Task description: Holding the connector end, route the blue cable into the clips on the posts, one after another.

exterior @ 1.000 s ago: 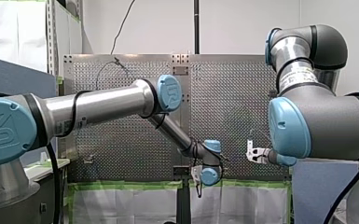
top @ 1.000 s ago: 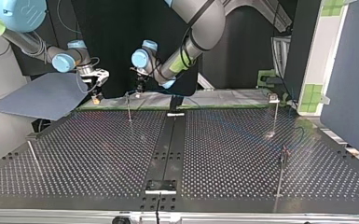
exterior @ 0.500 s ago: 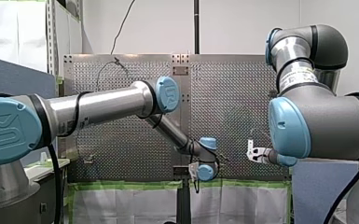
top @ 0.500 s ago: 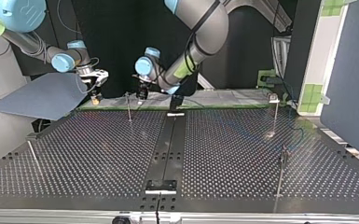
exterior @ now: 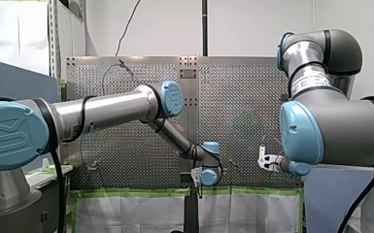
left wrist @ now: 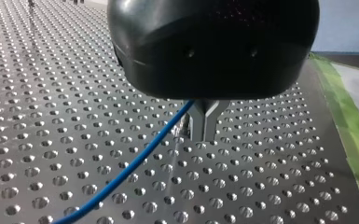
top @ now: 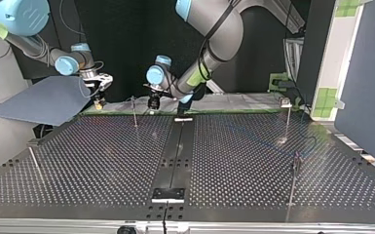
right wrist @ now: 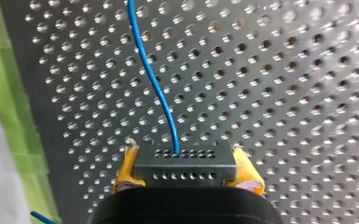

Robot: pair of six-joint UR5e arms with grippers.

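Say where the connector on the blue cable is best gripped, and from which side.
Grip the connector by its two short ends, coming from the face opposite where the blue cable leaves; those ends look flat and parallel, as my right pincer shows.

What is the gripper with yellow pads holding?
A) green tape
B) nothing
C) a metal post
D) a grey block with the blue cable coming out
D: in the right wrist view, my right gripper has its yellow pads clamped on both sides of the grey connector block, and the blue cable leaves it.
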